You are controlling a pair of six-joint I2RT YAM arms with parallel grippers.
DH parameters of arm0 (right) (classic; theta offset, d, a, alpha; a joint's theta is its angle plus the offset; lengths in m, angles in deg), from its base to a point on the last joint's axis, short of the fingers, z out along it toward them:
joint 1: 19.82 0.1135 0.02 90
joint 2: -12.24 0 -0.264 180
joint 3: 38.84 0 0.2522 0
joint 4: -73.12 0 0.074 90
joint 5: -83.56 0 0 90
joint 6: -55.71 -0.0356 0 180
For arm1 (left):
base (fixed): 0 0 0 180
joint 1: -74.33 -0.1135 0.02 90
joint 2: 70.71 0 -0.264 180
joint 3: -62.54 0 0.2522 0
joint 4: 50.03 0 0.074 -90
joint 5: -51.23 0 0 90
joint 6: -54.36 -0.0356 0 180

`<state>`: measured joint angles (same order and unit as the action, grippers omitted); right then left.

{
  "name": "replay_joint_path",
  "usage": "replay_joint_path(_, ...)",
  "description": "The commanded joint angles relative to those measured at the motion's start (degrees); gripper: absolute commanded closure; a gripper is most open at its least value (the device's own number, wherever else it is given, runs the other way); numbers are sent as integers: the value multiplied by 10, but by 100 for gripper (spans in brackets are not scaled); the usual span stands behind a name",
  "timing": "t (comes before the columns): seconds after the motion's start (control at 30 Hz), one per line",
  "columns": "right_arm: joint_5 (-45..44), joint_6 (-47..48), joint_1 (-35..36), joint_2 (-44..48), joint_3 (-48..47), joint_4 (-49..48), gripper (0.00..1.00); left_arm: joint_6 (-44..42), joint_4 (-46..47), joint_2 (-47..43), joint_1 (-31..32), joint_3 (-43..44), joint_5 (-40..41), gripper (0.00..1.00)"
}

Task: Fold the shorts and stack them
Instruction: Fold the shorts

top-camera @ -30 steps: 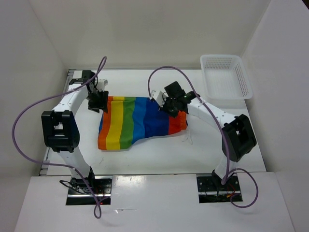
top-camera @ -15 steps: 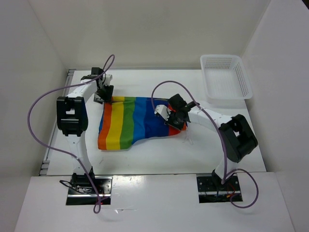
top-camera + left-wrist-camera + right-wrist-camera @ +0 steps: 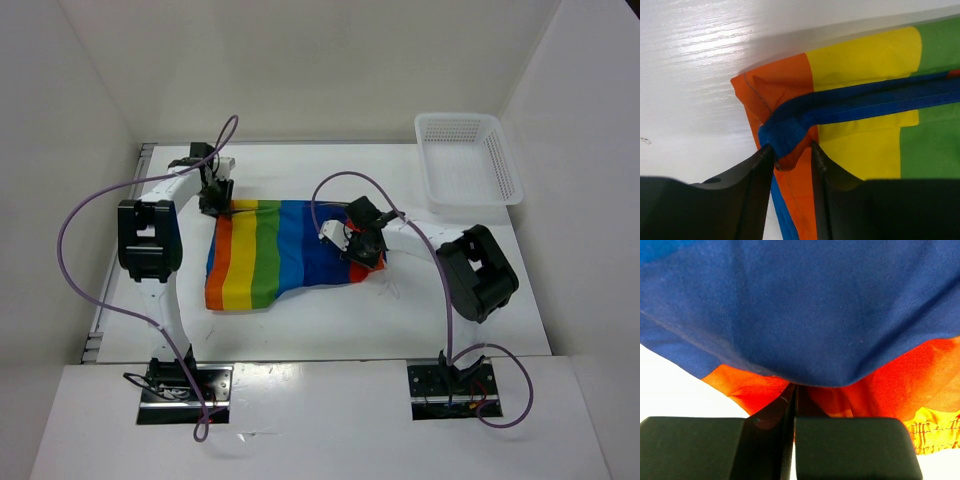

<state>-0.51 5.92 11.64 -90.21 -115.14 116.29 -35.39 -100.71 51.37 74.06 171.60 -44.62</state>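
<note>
Our left fingers point(image 3: 756, 182) are closing on the shorts point(image 3: 280, 250) at the back corner farthest from the basket point(image 3: 468, 160); right fingers point(image 3: 772, 407) clench the nearest edge. We judge this readies a fold.

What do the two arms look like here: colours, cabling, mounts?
Both the left arm and the right arm have white links joined by bulky black joint housings. A loose purple cable loops off each one. Each stands on a shiny metal base plate. The jaws are black, with plain flat faces and no visible markings.
</note>
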Motion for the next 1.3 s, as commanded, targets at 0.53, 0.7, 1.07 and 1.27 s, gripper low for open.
replay_joint_path(0.53, -14, 41, -3, -35, -12, -31, 100, -3, -1, -138, 24, 62, 9, 100)
replay_joint_path(0.7, -8, 52, -3, -35, -6, -20, 100, -3, 5, -113, 29, 100, 21, 100)
replay_joint_path(1.07, -3, 65, -3, -35, -6, -8, 100, -3, 69, 45, 35, 130, 113, 97)
replay_joint_path(1.27, -9, 50, -9, -16, -21, -13, 94, -3, 101, 68, 35, 121, 148, 92)
